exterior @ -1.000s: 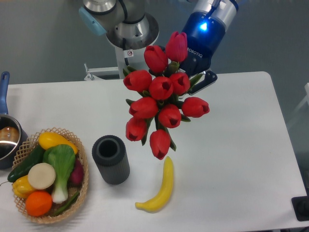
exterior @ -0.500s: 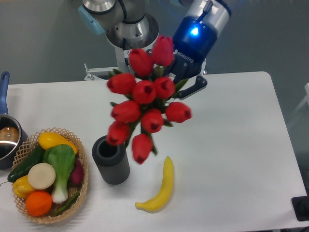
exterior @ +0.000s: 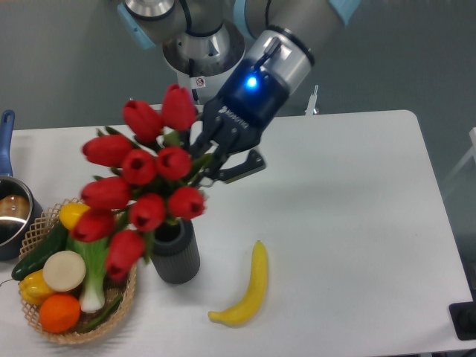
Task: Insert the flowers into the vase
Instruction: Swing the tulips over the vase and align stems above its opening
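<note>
The gripper [exterior: 212,160] is clamping the flowers [exterior: 137,190] by their stems — the red heads are hanging over the vase [exterior: 176,255] and the basket [exterior: 128,286] near the desk's [exterior: 349,223] front-left corner. A banana [exterior: 245,290] is lying beside the vase.

A banana [exterior: 246,290], a vegetable basket [exterior: 44,327] and a pot [exterior: 9,212] sit on the table [exterior: 357,223].

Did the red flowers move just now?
Yes. The flowers went left: before, they hung right of the vase, above the banana; now they cover the vase and overlap the basket.
</note>
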`<state>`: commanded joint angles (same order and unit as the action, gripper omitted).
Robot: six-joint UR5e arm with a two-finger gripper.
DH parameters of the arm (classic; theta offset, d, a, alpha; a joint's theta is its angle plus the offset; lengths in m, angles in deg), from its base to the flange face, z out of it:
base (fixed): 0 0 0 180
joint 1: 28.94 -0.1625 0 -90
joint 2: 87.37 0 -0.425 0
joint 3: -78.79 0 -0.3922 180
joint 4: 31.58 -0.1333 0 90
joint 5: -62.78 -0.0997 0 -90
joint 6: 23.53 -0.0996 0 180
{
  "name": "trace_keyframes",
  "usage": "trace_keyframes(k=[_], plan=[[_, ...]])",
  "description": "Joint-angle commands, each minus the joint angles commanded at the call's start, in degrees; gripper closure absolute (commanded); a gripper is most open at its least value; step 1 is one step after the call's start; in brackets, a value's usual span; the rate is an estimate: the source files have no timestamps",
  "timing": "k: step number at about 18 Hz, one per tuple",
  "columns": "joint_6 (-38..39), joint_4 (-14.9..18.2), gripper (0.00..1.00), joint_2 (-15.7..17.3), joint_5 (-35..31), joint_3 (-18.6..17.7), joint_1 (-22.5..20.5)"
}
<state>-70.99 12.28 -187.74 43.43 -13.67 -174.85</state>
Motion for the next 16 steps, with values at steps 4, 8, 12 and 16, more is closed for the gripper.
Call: trace_keyframes(k=[4,8,12,16], plan=[[0.2,0.1,0.73,-0.8,4.9,-1.1,0.4],[0.0,0.1,0.74,-1.3,8.1,-1.9,0.7],[-4.8,0.0,0.75,-2.2,8.5,-2.0,0.2],[-10.0,0.0,0.75,-3.2,10.4,-3.6,0.1]])
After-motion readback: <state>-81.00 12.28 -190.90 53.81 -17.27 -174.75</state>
